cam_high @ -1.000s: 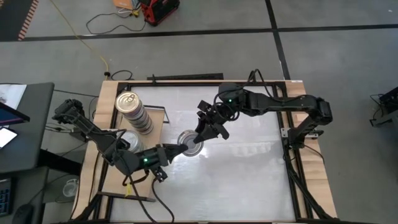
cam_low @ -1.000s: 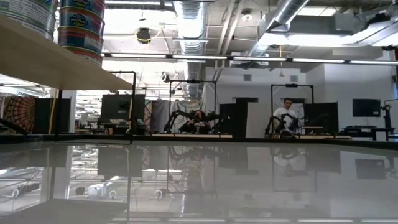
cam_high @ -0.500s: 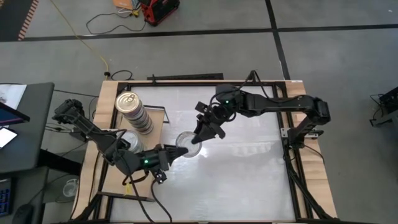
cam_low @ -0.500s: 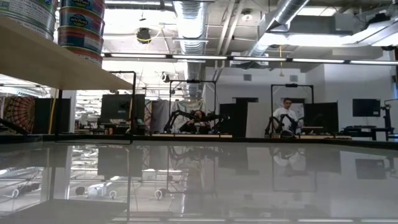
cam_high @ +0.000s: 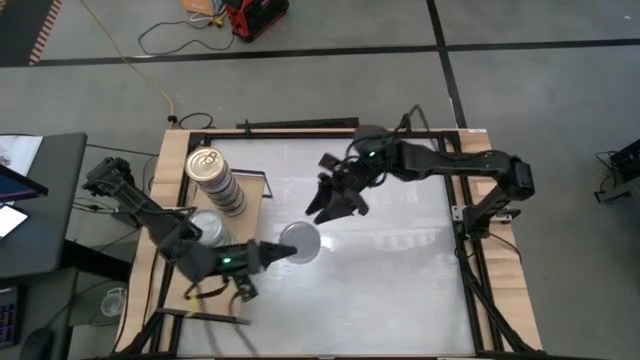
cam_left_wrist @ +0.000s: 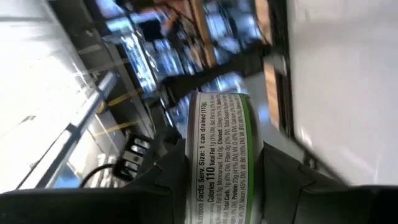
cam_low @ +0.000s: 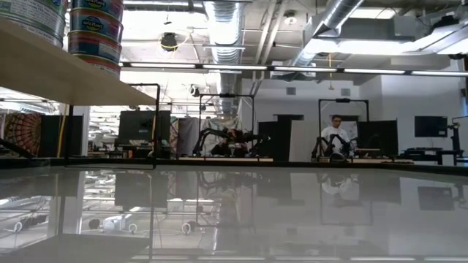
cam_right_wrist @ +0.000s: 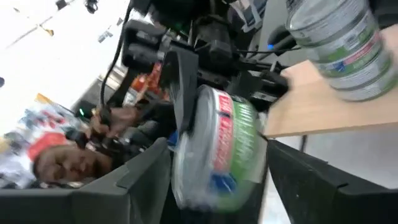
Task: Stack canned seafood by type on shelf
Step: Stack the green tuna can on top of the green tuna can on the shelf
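Tins of seafood are split between the shelf (cam_high: 255, 190) and the left gripper (cam_high: 283, 250). One silver-topped tin (cam_high: 299, 241) sits just off the shelf's right edge, over the white table (cam_high: 400, 270), with the left gripper's fingers pinching it by its sides; in the left wrist view that tin (cam_left_wrist: 221, 155) shows its green-edged label with nutrition print, wedged between the two dark fingers (cam_left_wrist: 283, 180). On the shelf a tall stack (cam_high: 216, 180) with a gold pull-tab top stands near the far end, and a shorter silver-topped stack (cam_high: 207, 226) stands beside it, toward the near end. The right gripper (cam_high: 335, 203) hangs just beyond the held tin, farther from the shelf, its jaws spread and touching nothing; its wrist view looks across at the tin (cam_right_wrist: 217, 146) in the other arm's grip, with the shelf's wooden board (cam_right_wrist: 323, 106) and the base of a stack (cam_right_wrist: 342, 43) behind. In the low view the shelf (cam_low: 66, 73) stands at the table's side carrying labelled tins (cam_low: 95, 33).
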